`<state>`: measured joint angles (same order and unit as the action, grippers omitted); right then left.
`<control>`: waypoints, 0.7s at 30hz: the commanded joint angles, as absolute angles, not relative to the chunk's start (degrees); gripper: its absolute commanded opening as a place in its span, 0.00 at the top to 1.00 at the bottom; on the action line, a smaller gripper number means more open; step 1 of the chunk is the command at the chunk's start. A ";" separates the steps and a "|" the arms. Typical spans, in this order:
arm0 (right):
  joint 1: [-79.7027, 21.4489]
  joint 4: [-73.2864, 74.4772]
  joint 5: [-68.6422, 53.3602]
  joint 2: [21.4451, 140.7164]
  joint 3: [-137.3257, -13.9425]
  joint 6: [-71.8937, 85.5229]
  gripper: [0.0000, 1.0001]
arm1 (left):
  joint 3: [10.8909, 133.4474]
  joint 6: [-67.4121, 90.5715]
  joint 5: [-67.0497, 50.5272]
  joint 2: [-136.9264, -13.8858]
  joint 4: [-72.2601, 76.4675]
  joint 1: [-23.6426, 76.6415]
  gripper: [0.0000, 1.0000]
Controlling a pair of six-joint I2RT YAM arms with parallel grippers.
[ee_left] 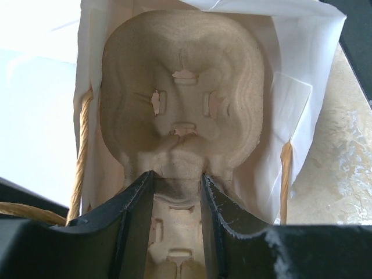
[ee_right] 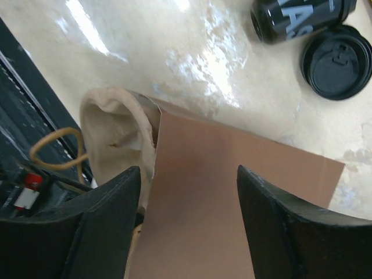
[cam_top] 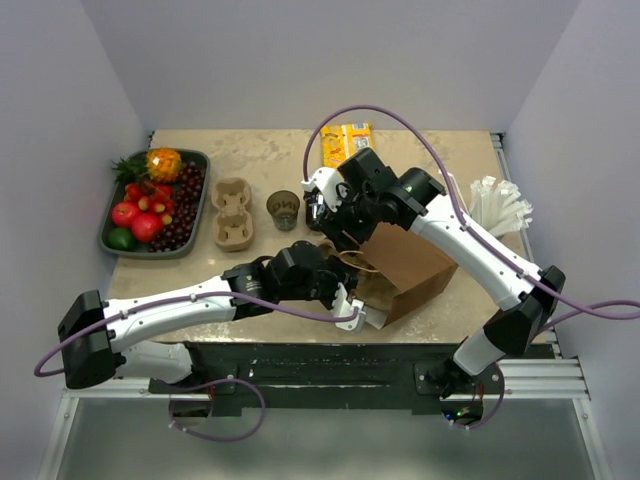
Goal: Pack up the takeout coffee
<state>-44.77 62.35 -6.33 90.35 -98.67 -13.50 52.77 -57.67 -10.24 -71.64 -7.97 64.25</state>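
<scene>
1. Plainly, the pulp cup carrier (ee_left: pixel 183 99) is a moulded beige fibre tray. It is matte and softly ridged, with small slots cut around its centre.
2. It sits partway inside the mouth of the paper bag (cam_top: pixel 415 262), which lies on its side at about 4 o'clock on the table (cam_top: pixel 260 160).
3. The left gripper (ee_left: pixel 176 177) pinches the carrier's central ridge between its black fingers, at the bag's 8 o'clock end.
4. The right gripper (ee_right: pixel 189 170) hangs at the bag's 10 o'clock corner, fingers spread wide over the smooth brown wall and holding nothing.
5. The left wrist view shows the bag's white lining. Twine handles (ee_left: pixel 81 157) run down either side of the carrier there.
6. Only the right wrist view shows a round black lid (ee_right: pixel 337 61) lying flat on the glossy tabletop, at 5 o'clock of the dark cup (ee_right: pixel 296 17).
7. Only the top view shows a second carrier (cam_top: pixel 232 215) at 9 o'clock of that cup, and a fruit tray (cam_top: pixel 160 252) further toward 9 o'clock.
</scene>
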 commanded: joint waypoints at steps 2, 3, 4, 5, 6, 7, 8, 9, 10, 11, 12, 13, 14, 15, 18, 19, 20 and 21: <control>-44.82 64.69 -1.07 88.50 -99.05 -16.70 0.35 | 52.56 -56.69 -10.46 -72.33 -3.87 64.60 1.00; -44.74 65.04 -0.71 88.59 -99.40 -17.13 0.37 | 52.56 -56.52 -10.46 -72.42 -3.78 64.60 1.00; -44.82 66.00 -0.44 88.77 -100.36 -18.01 0.39 | 52.47 -56.34 -10.46 -72.51 -3.69 64.51 1.00; -44.74 66.70 -0.44 89.03 -100.81 -18.63 0.41 | 52.47 -56.08 -10.46 -72.60 -3.60 64.60 1.00; -44.74 67.32 -0.53 89.21 -101.25 -19.15 0.45 | 52.47 -55.99 -10.55 -72.77 -3.34 64.60 1.00; -44.82 67.85 -0.44 89.03 -101.69 -19.68 0.47 | 52.56 -55.90 -10.46 -72.86 -3.17 64.60 1.00; -44.74 67.94 -0.35 88.86 -101.69 -20.04 0.50 | 52.56 -55.81 -10.46 -72.95 -2.99 64.60 1.00; -44.82 68.03 -0.09 88.77 -101.69 -20.39 0.57 | 52.56 -55.72 -10.37 -73.12 -2.64 64.60 1.00; -44.82 68.29 -0.09 88.77 -101.43 -20.83 0.60 | 52.56 -55.81 -10.37 -73.30 -2.38 64.60 1.00; -44.74 68.47 -0.09 88.77 -101.16 -21.09 0.62 | 52.65 -55.72 -10.37 -73.39 -2.20 64.60 1.00; -44.82 68.81 -0.09 89.12 -100.99 -21.62 0.68 | 52.73 -55.64 -10.37 -73.56 -1.85 64.60 1.00; -44.74 68.91 -0.09 89.30 -100.81 -21.80 0.72 | 52.82 -55.55 -10.46 -73.74 -1.76 64.60 1.00; -44.74 69.08 -0.09 89.47 -100.90 -21.97 0.77 | 52.91 -55.46 -10.37 -73.91 -1.67 64.60 1.00; -44.74 69.26 -0.09 89.56 -100.99 -22.67 0.85 | 52.91 -55.37 -10.37 -73.92 -1.32 64.60 1.00; -44.82 70.31 -1.40 90.26 -101.86 -24.07 0.93 | 52.82 -55.20 -10.90 -74.09 -0.88 64.60 1.00; -44.74 70.66 -3.32 90.61 -102.82 -24.34 0.93 | 53.00 -55.11 -11.33 -74.18 -0.97 64.60 1.00; -44.82 70.93 -4.21 90.62 -103.27 -24.35 0.99 | 53.17 -55.11 -11.77 -74.18 1.03 64.60 1.00; -44.74 71.28 -5.09 90.62 -103.79 -24.08 1.00 | 53.43 -55.19 -13.26 -74.09 1.05 64.60 1.00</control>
